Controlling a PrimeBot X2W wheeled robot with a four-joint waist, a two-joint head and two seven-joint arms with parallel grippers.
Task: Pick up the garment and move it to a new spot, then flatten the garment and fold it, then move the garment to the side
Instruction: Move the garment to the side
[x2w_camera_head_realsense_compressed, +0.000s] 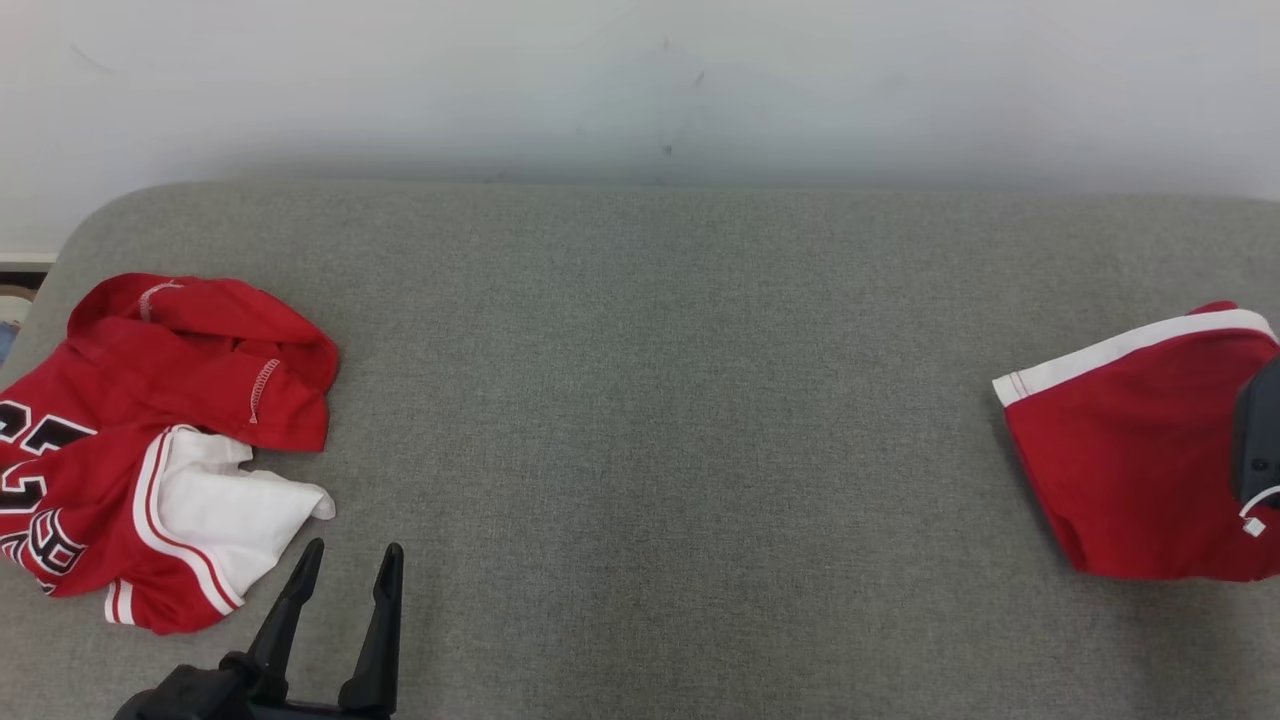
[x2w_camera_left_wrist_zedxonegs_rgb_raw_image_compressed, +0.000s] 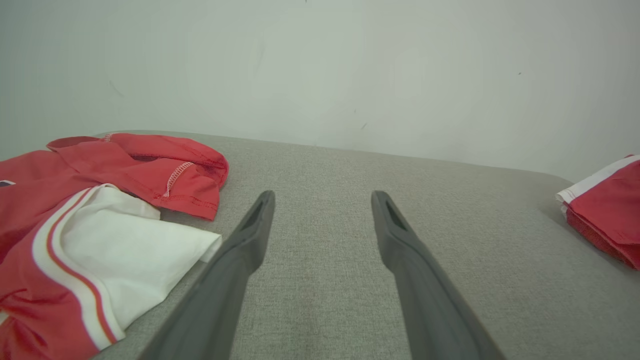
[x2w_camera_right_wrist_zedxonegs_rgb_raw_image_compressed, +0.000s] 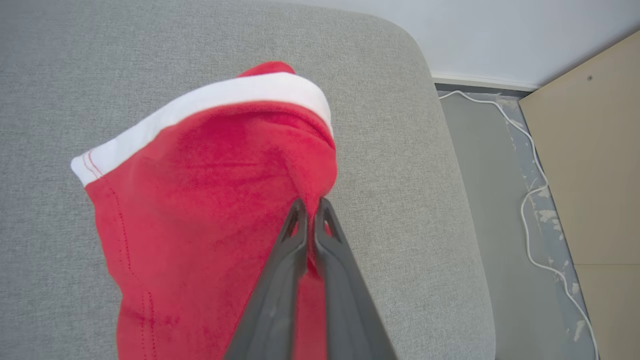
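Cloth is covering part of the grip. In the right wrist view the right tool (x2w_camera_right_wrist_zedxonegs_rgb_raw_image_compressed: 312, 202) is pinching a raised fold of the garment (x2w_camera_right_wrist_zedxonegs_rgb_raw_image_compressed: 200, 200), its two dark fingers pressing nearly together with red fabric between them. In the head view that tool is appearing as a dark block cut off by the picture's right side, with its fingers out of sight. The garment is running off that side too.

The garment is lying at the right edge of the bench (x2w_camera_head_realsense_compressed: 650, 400). It is folded into a compact red slab, with a white band along its far hem and fine stitch lines down the knit.

The left tool (x2w_camera_head_realsense_compressed: 355, 548) is standing wide open and holding nothing over the near left part of the bench. Its slim tapered fingers are pointing away, just beside the jersey (x2w_camera_head_realsense_compressed: 150, 400) and apart from it. The jersey is lying crumpled at the left edge: smooth red cloth with a white panel, red-and-white striping, and black lettering too cut off to read.

The bench is showing a coarse grey weave and rounded corners. The right wrist view is also taking in a grey floor (x2w_camera_right_wrist_zedxonegs_rgb_raw_image_compressed: 490, 175), a white cable (x2w_camera_right_wrist_zedxonegs_rgb_raw_image_compressed: 523, 215) snaking across it, and a tan panel (x2w_camera_right_wrist_zedxonegs_rgb_raw_image_compressed: 600, 150). The head view is giving the pale wall (x2w_camera_head_realsense_compressed: 640, 80) behind the bench.
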